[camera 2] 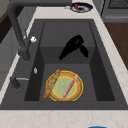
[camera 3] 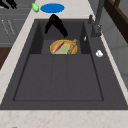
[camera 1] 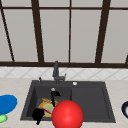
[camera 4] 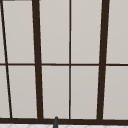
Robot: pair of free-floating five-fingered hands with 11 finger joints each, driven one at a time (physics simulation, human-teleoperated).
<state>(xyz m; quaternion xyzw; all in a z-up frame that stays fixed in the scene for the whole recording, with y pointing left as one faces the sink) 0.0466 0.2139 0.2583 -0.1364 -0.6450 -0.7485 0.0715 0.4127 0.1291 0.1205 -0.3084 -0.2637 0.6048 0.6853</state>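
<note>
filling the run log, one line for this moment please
left hand: open, at sink front-left | right hand: open, above plate | plate: holds bread, pink stick

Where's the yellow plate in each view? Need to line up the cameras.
Front view: yellow plate in the sink's left basin, partly behind the red ball.
Left side view: plate at the near end of the basin floor.
Right side view: plate at the far end.
Upper view: not in it.
Shared landmark: the faucet.
</note>
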